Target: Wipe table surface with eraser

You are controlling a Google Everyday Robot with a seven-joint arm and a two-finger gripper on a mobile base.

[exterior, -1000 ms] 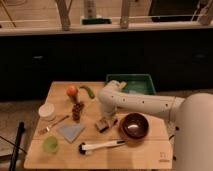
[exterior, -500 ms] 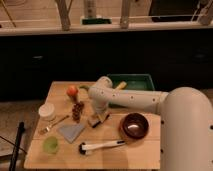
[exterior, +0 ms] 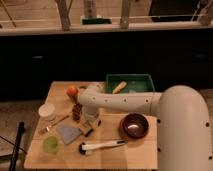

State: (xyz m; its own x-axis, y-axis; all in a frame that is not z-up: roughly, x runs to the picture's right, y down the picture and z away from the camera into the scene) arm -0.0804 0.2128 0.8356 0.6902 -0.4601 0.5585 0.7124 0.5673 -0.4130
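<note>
Camera view: the gripper [exterior: 90, 119] hung low over the table surface [exterior: 112, 152].
Grip: closed on the eraser.
Eraser [exterior: 88, 132]: held in the gripper, beside the grey-blue cloth [exterior: 69, 133].

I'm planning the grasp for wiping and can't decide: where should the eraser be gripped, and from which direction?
No new grasp is needed. The eraser is already in the gripper, so keep hold of it and wipe. The gripper holds it low over the table surface; the grey-blue cloth lies close on one side.
</note>
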